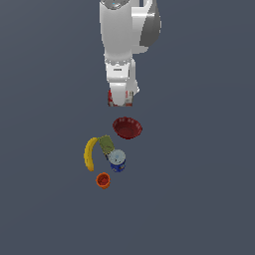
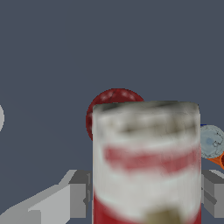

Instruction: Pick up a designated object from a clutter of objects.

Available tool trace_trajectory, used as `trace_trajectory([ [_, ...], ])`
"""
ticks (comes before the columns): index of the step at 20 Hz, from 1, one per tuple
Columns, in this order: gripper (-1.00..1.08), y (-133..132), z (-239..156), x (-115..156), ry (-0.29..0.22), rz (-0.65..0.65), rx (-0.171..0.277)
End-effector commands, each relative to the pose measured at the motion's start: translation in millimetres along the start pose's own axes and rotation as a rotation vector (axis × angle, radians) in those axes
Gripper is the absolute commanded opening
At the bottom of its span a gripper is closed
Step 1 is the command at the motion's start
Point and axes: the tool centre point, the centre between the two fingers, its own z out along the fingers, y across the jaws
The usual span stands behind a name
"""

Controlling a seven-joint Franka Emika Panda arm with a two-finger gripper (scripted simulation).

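Note:
The designated object, a red and white can (image 2: 146, 162), fills most of the wrist view and lies on its side between my fingers. My gripper (image 2: 146, 199) is shut on it, with one grey finger (image 2: 78, 197) against one side and the other finger (image 2: 213, 197) against the opposite side. In the exterior view the can (image 1: 121, 98) shows just under the white hand, and the gripper (image 1: 121, 101) hides much of it. It sits apart from the rest of the clutter of objects. Whether the can rests on the floor or hangs above it, I cannot tell.
A dark red bowl (image 1: 127, 127) lies closest to the can. Beyond it in the exterior view are a yellow banana (image 1: 89, 154), an olive-green item (image 1: 105, 144), a blue can with a pale top (image 1: 117, 160) and an orange cup (image 1: 103, 180). All rest on the grey floor.

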Motion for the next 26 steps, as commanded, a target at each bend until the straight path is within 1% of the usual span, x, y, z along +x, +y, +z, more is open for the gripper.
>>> trace_trajectory([
  [1, -1.0, 3, -24, -7, -0.001, 0.0, -0.003],
  [8, -1.0, 11, -87, -28, -0.002, 0.001, -0.002],
  [14, -1.0, 17, -128, -42, -0.003, 0.001, -0.002],
  [20, -1.0, 22, -152, -49, -0.004, 0.001, -0.002],
  [26, -1.0, 24, -159, -52, -0.004, 0.001, -0.002],
])
